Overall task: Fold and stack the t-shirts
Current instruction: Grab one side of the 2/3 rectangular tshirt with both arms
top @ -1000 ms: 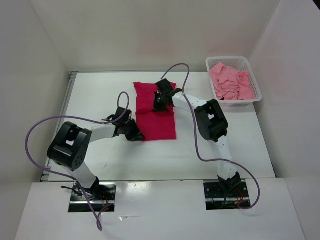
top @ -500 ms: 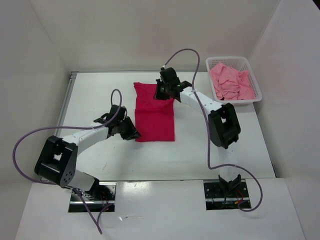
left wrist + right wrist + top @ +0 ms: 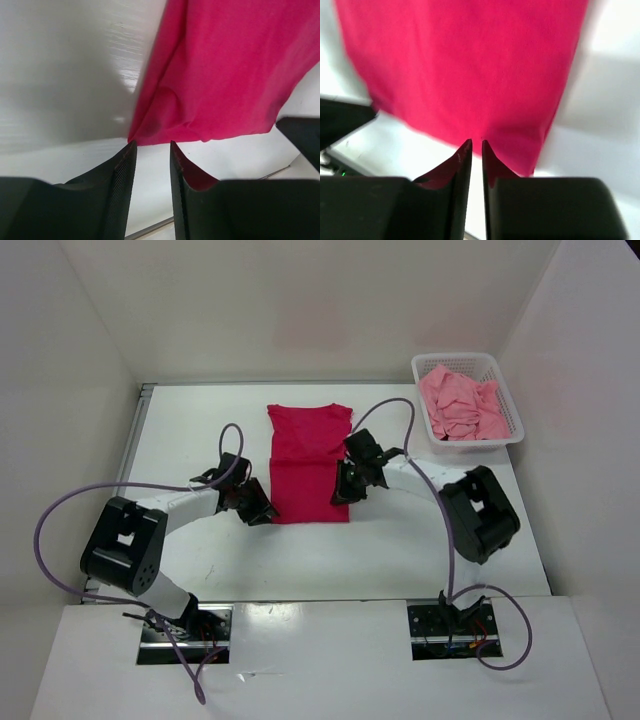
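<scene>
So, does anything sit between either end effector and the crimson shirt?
Nothing visible does. The left end effector is at the near-left corner of the crimson shirt, the right end effector at its near-right edge; the basket stands far right, well clear.

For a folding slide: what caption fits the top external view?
Left arm and right arm flank a folded crimson t-shirt; pink cloth waits in a white mesh basket.

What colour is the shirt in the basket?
The shirt is light pink, clearest in the top view.
</scene>
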{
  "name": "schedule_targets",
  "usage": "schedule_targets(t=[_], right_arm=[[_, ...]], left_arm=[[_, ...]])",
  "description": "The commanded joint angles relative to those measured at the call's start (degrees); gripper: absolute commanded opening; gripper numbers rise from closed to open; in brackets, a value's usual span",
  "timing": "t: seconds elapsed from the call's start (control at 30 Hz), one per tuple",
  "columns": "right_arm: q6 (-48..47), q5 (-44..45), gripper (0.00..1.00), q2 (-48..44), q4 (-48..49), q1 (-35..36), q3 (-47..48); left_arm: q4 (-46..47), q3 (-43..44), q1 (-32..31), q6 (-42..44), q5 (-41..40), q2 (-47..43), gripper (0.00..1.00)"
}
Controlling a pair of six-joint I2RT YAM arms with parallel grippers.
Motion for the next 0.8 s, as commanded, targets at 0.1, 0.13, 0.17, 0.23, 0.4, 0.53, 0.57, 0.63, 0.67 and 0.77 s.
schedule_targets(t=[0.1, 0.13, 0.17, 0.23, 0.4, 0.53, 0.57, 0.63, 0.67, 0.77], right_arm=[[3.90, -0.93, 0.21, -8.73, 4.50, -1.67, -10.58], [4.51, -0.40, 0.21, -8.74, 4.51, -1.67, -11.46], [4.52, -0.39, 0.21, -8.74, 4.51, -1.67, -11.99], [4.52, 0.74, 0.23, -8.74, 3.55, -1.67, -11.99], [5.13, 1.98, 0.40, -10.76, 4.06, -2.19, -13.83], [5.66, 0.75, 0.40, -7.17, 4.85, -2.20, -13.84], [5.66, 0.75, 0.40, -7.15, 5.38, -2.20, -14.36], [6.37, 0.75, 0.30, -6.63, 6.44, -2.20, -14.89], [6.37, 0.75, 0.27, -6.63, 7.05, -2.20, -14.89], [6.98, 0.13, 0.12, -6.63, 7.85, -2.20, -14.89]], left_arm=[[2.08, -0.55, 0.84, 1.78, -0.28, 2.33, 0.41], [1.47, -0.55, 1.36, 1.78, -0.28, 2.85, 0.41], [1.46, -0.55, 1.37, 1.78, -1.07, 2.85, 0.41], [1.46, -0.55, 1.37, 1.78, -1.87, 2.85, 0.37], [2.25, -1.07, 1.37, 1.78, -2.39, 3.37, 0.35], [2.78, -1.08, 1.37, 1.78, -1.87, 3.38, 0.31], [2.78, -1.08, 1.37, 1.78, -1.87, 3.90, 0.30], [3.30, -1.08, 1.37, 2.31, -1.34, 3.91, 0.24], [3.31, -1.08, 1.37, 2.31, -1.34, 3.91, 0.21], [3.92, -0.55, 1.37, 2.92, -0.11, 3.91, 0.11]])
